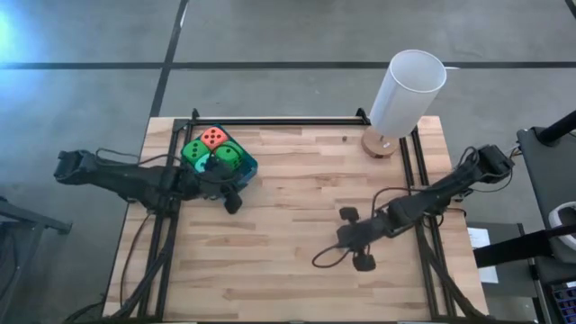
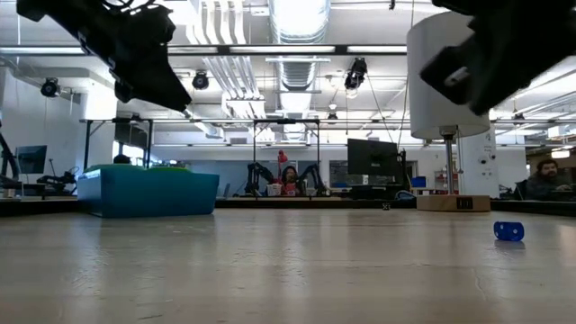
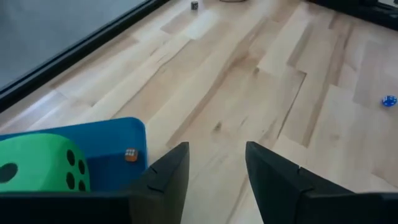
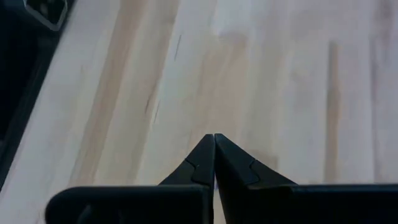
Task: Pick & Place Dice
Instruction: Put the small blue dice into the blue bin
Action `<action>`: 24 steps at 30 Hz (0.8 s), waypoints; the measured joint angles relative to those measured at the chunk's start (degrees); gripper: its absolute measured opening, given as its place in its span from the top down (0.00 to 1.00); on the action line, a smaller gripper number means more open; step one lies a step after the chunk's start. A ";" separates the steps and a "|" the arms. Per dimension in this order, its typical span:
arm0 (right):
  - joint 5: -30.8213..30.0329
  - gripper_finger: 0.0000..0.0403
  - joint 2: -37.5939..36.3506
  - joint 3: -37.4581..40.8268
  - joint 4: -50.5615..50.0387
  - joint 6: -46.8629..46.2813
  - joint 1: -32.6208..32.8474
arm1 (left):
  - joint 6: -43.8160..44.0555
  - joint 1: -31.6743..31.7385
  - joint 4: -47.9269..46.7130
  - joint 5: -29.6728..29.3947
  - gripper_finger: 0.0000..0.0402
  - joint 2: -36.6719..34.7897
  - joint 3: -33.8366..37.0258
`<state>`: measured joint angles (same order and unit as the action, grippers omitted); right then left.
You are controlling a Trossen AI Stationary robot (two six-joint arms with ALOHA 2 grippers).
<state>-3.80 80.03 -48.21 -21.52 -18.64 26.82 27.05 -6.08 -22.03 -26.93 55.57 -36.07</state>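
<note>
From here, the small blue die with white pips (image 3: 388, 101) is one of the dice not yet in the shallow blue plastic tray (image 1: 249, 167). The tray sits by the far left corner of the pale wooden table (image 1: 297, 234) and already holds the orange-red soft die (image 1: 213, 137) and the two bright green soft dice (image 1: 194, 151) (image 1: 229, 157).

My left gripper (image 3: 216, 149) hangs just beside the tray's near right corner. Its fingers are apart with nothing between them, and it points out across the bare boards. The blue die lies well apart from it, forward and off towards the table's right edge. A cube has no long axis, so I judge the approach angle matters little and only the reach counts.

My right gripper (image 4: 214, 138) is over the right half of the table with its fingers pressed together and empty. I judge that arm the nearer one, though I can't confirm this.

The overhead camera doesn't show me the blue die at all, and I suspect the right arm covers it. The table-level camera shows the blue die resting on the boards on the right, nearer than the tall white cylinder on its round wooden base (image 1: 409, 85). Only the left wrist camera gives its bearing from the open fingers
</note>
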 joint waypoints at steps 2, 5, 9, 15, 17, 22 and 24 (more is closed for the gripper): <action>0.96 0.98 0.47 0.00 -0.90 -2.06 1.11 | -0.07 -0.12 0.09 0.01 0.59 0.00 0.00; 2.95 0.98 0.87 0.00 -2.57 -5.30 2.49 | -0.10 -0.16 0.08 0.20 0.59 0.00 0.00; 3.86 0.98 2.21 0.09 -5.14 -9.05 2.96 | -0.27 -0.21 0.03 1.29 0.60 0.00 0.00; 3.86 0.98 4.73 1.25 -5.22 -11.57 2.77 | -0.27 -0.25 0.03 1.50 0.62 0.00 0.00; 3.92 0.98 5.81 1.46 -5.29 -12.68 2.80 | -0.27 -0.25 0.10 1.50 0.62 0.00 0.00; 4.10 0.98 8.98 2.13 -5.19 -14.48 2.42 | -0.27 -0.25 0.37 1.58 0.62 0.00 0.00; 4.24 0.98 10.41 2.24 -5.23 -14.67 2.08 | -0.25 -0.25 0.75 2.02 0.61 0.00 0.00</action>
<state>0.44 90.44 -45.96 -26.75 -33.31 28.90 26.81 -6.33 -21.28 -24.91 55.57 -36.07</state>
